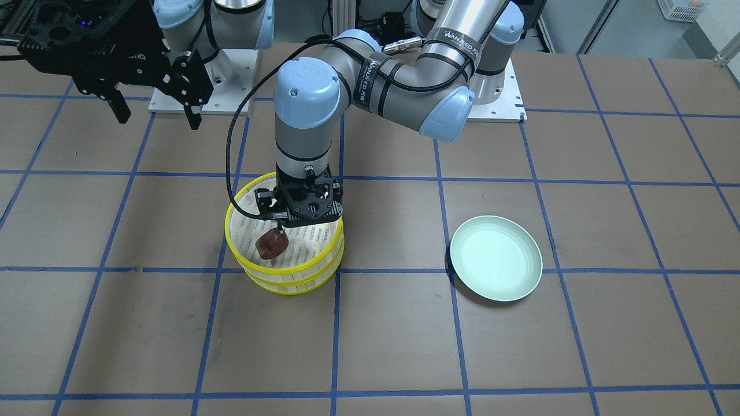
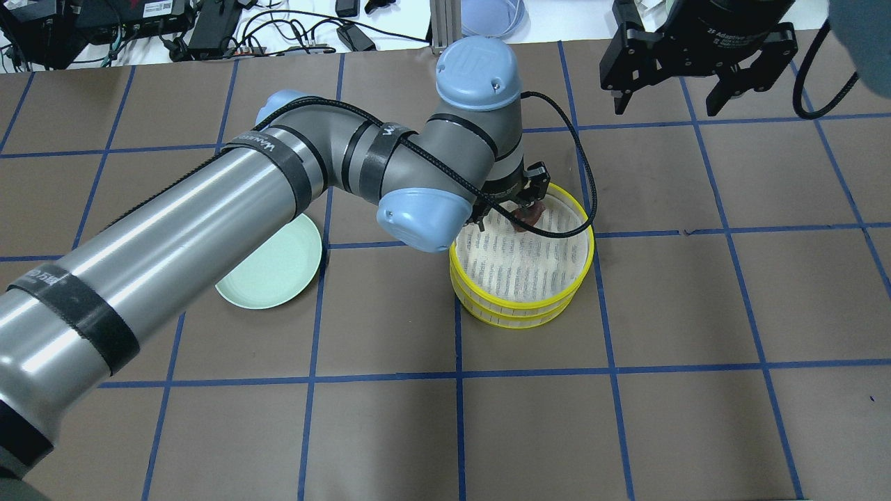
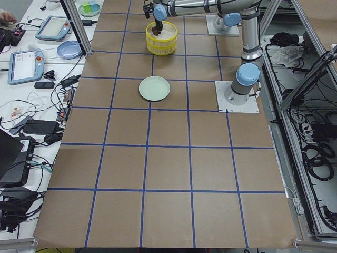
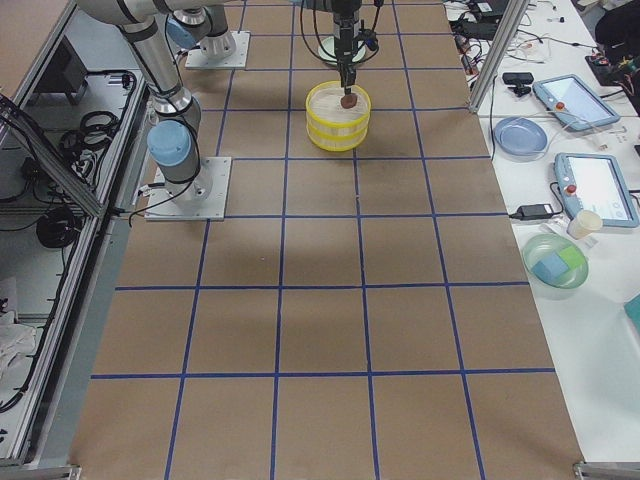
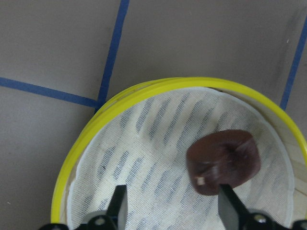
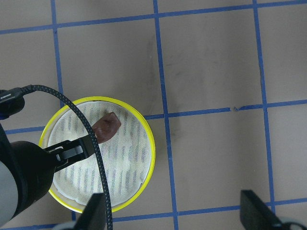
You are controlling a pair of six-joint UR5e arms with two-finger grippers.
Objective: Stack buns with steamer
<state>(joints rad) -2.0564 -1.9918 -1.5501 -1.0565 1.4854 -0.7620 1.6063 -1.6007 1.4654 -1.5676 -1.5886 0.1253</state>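
Note:
The dark reddish-brown bun (image 5: 223, 160) lies on the white cloth inside the top tier of the yellow-rimmed steamer (image 1: 289, 286), towards one side. It also shows in the front view (image 1: 272, 244) and the right wrist view (image 6: 105, 128). My left gripper (image 5: 173, 206) hangs over the steamer (image 2: 522, 316) with its jaws open; one finger is right next to the bun. My right gripper (image 2: 665, 104) is open and empty, raised well away from the steamer. The pale cream bun is out of view.
The mint-green round plate (image 1: 496, 258) lies on the brown table, about one grid square from the steamer on my left side. The steamer is two tiers stacked. My left arm's cable (image 2: 578, 181) loops over the steamer's rim.

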